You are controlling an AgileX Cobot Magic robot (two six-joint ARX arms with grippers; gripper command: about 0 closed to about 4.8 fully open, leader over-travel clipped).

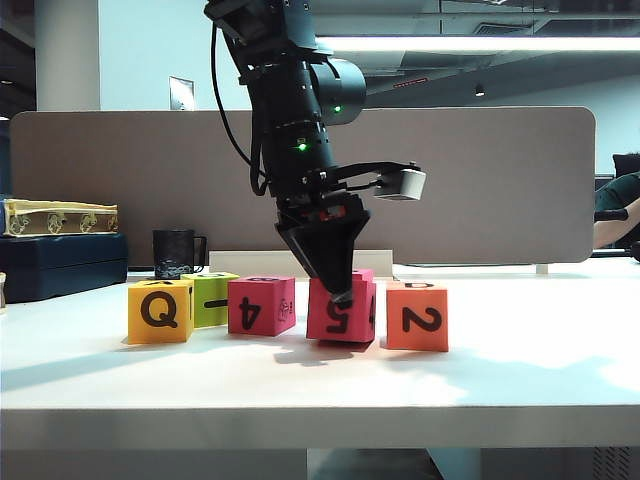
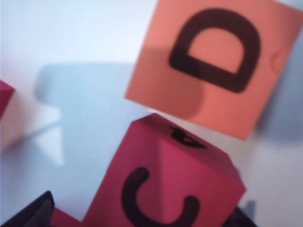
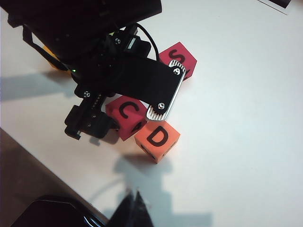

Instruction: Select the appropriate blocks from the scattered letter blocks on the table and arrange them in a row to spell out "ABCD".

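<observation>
Along the white table (image 1: 320, 385) the letter blocks stand in a row: yellow Q cube (image 1: 160, 310), pink 4 cube (image 1: 262, 305), pink 5 cube (image 1: 340, 312), orange 2 cube (image 1: 417, 316). A lime cube (image 1: 215, 297) and another pink cube (image 1: 364, 275) sit behind them. My left gripper (image 1: 340, 290) points down over the pink 5 cube. Its jaws are open on either side of that cube (image 2: 165, 189), whose top reads C, and table shows beside one finger (image 2: 33, 213). The orange cube (image 2: 213, 61) shows D. My right gripper (image 3: 135, 208) hangs shut above bare table, apart from the cubes (image 3: 156, 137).
A black mug (image 1: 175, 252) and a dark box (image 1: 60, 265) carrying a cream tray stand at the back left. A grey partition (image 1: 480, 180) closes the far side. A person's arm (image 1: 615, 215) shows at the right edge. The pink S cube (image 3: 177, 59) lies behind the row.
</observation>
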